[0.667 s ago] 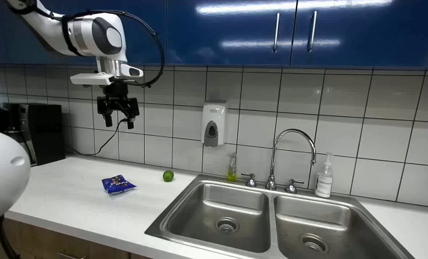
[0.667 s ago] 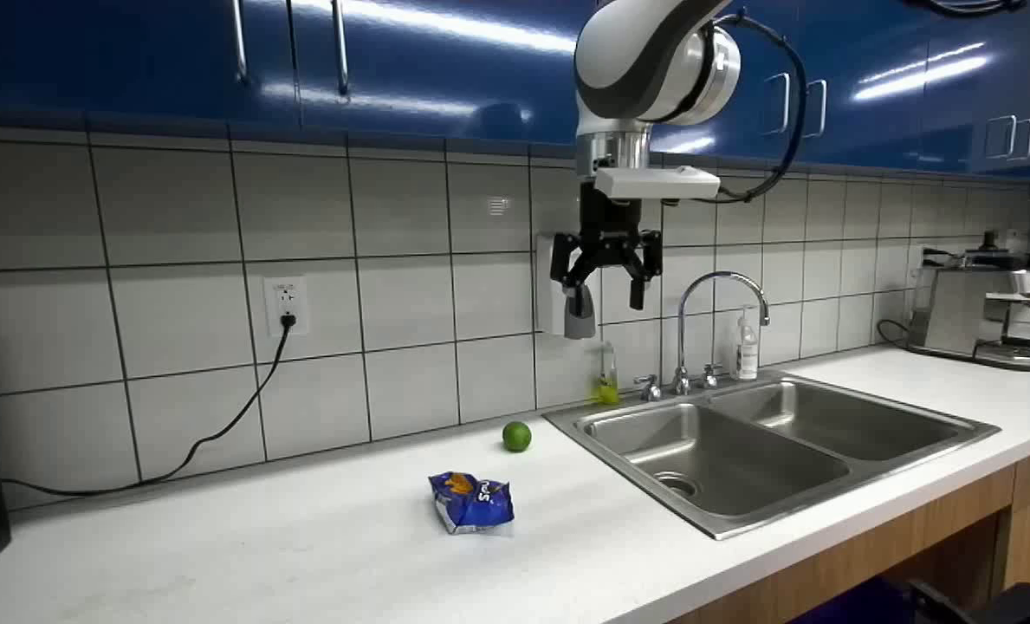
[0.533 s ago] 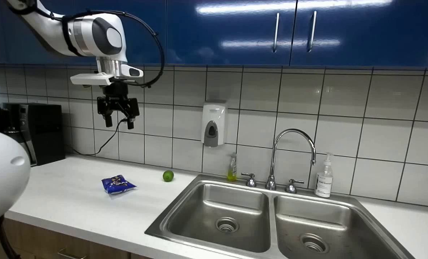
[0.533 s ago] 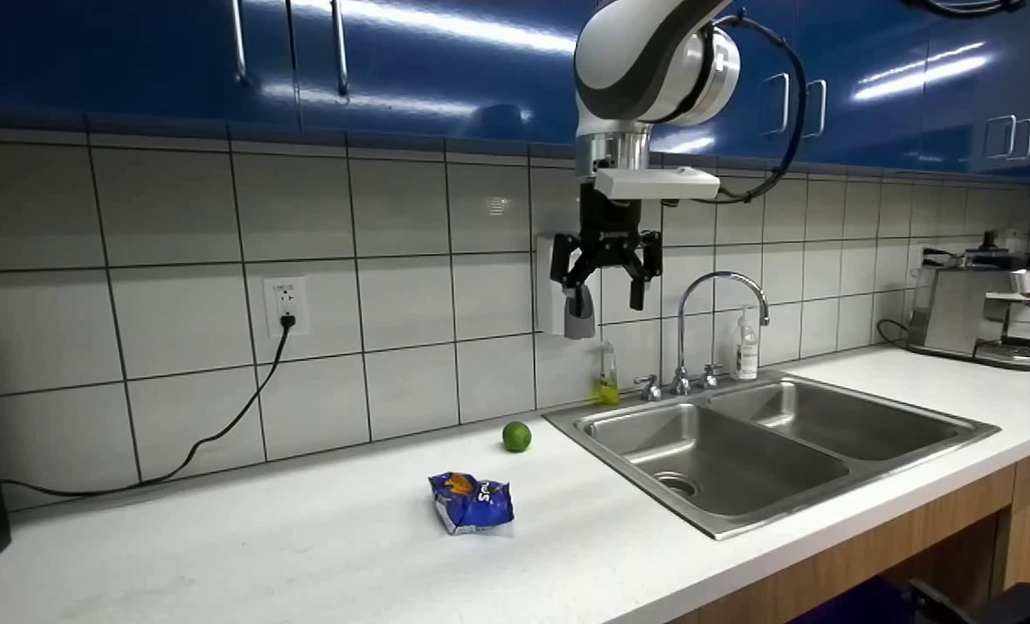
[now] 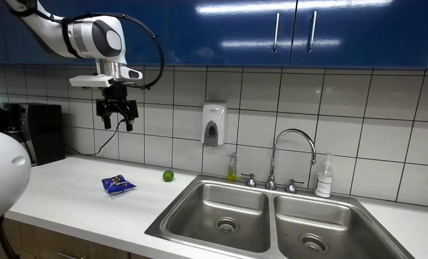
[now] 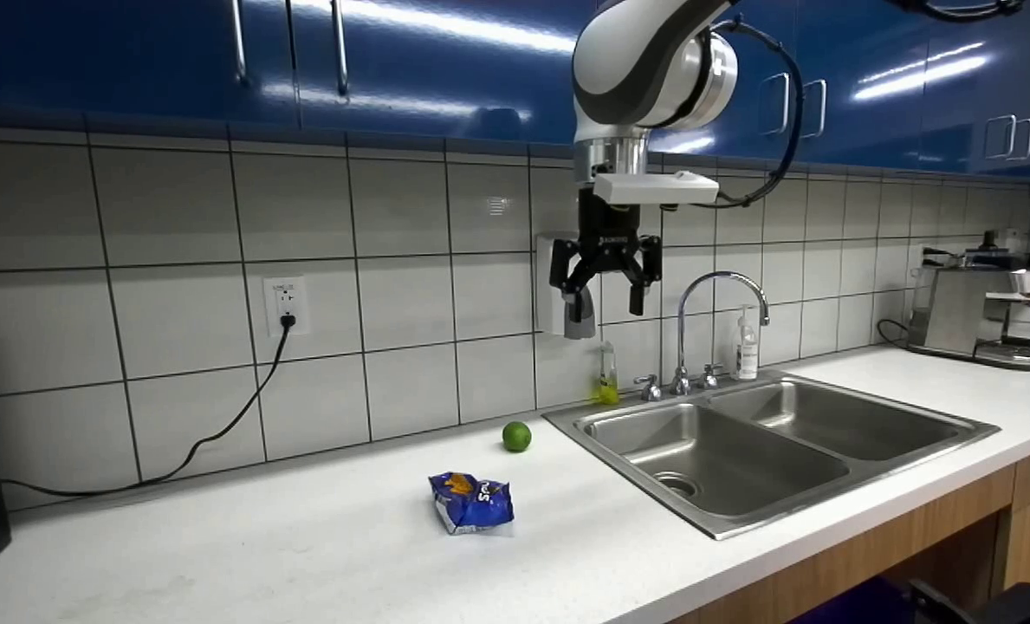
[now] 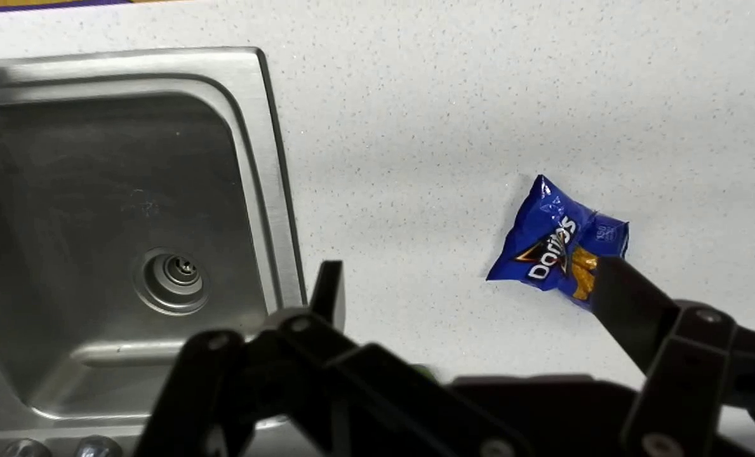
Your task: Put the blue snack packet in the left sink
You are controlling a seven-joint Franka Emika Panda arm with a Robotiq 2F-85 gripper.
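Nearest in an exterior view, the blue snack packet (image 6: 471,504), marked Doritos in the wrist view, lies crinkled on a white worktop (image 6: 307,555), with a small green fruit (image 6: 516,436) near it, farther back. High above the worktop, well apart from the packet, hangs the black hand (image 6: 607,307), released, its two fingers spread apart and pointing down. Beyond, to the right, the left sink (image 6: 748,472) shows its steel basin and round drain (image 6: 677,484); behind it stand a curved chrome faucet (image 6: 682,342) and a pale tiled wall (image 6: 406,303), with glossy blue cabinets (image 6: 445,74) above.
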